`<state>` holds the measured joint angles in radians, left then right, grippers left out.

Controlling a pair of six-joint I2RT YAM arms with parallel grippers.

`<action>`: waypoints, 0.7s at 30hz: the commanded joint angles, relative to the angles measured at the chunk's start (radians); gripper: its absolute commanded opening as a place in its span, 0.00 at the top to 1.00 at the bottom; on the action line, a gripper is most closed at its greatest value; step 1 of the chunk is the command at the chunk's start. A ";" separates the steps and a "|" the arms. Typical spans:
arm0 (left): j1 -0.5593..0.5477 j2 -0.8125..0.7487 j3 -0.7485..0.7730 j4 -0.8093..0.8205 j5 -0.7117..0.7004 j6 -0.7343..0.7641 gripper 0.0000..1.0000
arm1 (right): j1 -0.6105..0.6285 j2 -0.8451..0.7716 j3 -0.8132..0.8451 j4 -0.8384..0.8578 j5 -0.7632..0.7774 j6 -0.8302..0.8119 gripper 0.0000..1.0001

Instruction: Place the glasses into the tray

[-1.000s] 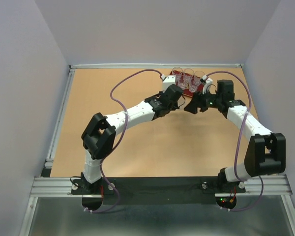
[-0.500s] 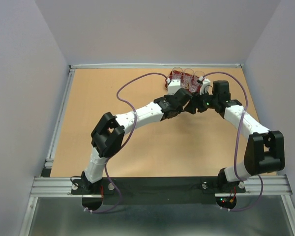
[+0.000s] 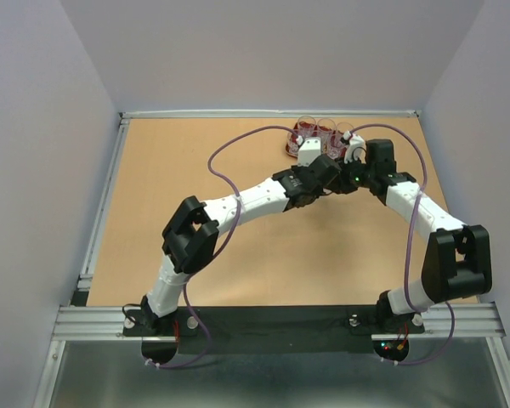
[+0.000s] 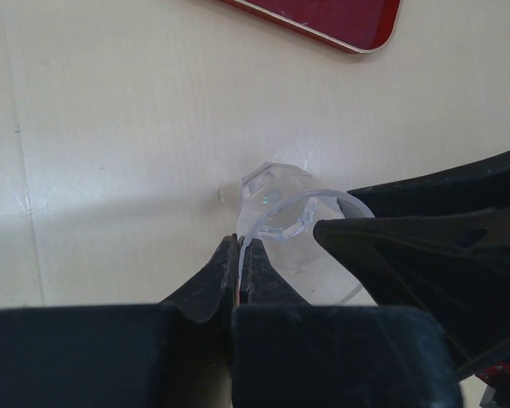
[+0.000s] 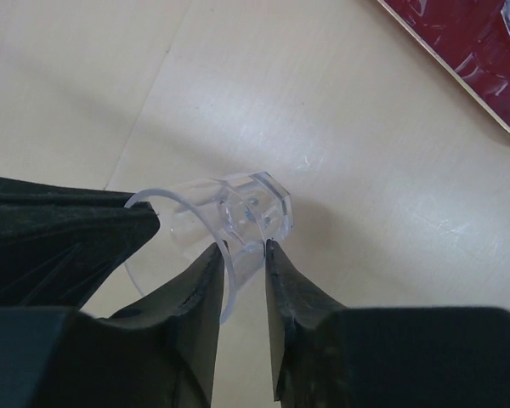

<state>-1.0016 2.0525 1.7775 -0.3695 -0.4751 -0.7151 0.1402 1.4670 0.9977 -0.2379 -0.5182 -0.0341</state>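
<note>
A clear glass (image 4: 289, 221) is held tilted on its side well above the tabletop, a little short of the dark red tray (image 3: 291, 145). My left gripper (image 4: 240, 242) is shut on the thin rim of this glass. From the opposite side my right gripper (image 5: 240, 246) is closing on the glass's rim, its fingertips still a little apart. In the top view the two grippers meet nose to nose, left gripper (image 3: 328, 173) and right gripper (image 3: 340, 179), hiding the glass. Several other glasses (image 3: 323, 133) stand in the tray.
The tray's rounded corner (image 4: 357, 34) lies just beyond the held glass, and its rim (image 5: 459, 72) shows at the right wrist view's upper right. A raised metal rail (image 3: 272, 113) borders the table's far edge, close behind the tray. Purple cables loop over both arms.
The left arm has moved a little toward the right gripper. The right jaws went from wide open to nearly closed on the glass. The left jaws stayed shut on its rim.
</note>
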 commanded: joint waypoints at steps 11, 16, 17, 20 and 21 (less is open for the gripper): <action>-0.014 -0.078 0.013 0.116 0.088 0.078 0.93 | 0.007 -0.002 0.019 0.031 0.064 -0.044 1.00; -0.015 -0.149 -0.098 0.231 0.168 0.135 0.79 | 0.007 -0.014 0.013 0.031 0.083 -0.067 0.99; -0.014 -0.156 -0.125 0.242 0.171 0.140 0.77 | 0.007 -0.016 0.012 0.031 0.086 -0.069 1.00; -0.014 -0.189 -0.161 0.274 0.179 0.149 0.70 | 0.004 -0.020 0.010 0.031 0.089 -0.070 0.99; -0.014 -0.198 -0.180 0.280 0.181 0.149 0.66 | 0.002 -0.020 0.010 0.031 0.089 -0.072 1.00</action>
<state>-1.0016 1.9739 1.6341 -0.1875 -0.3500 -0.6037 0.1459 1.4673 0.9977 -0.2543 -0.4519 -0.0849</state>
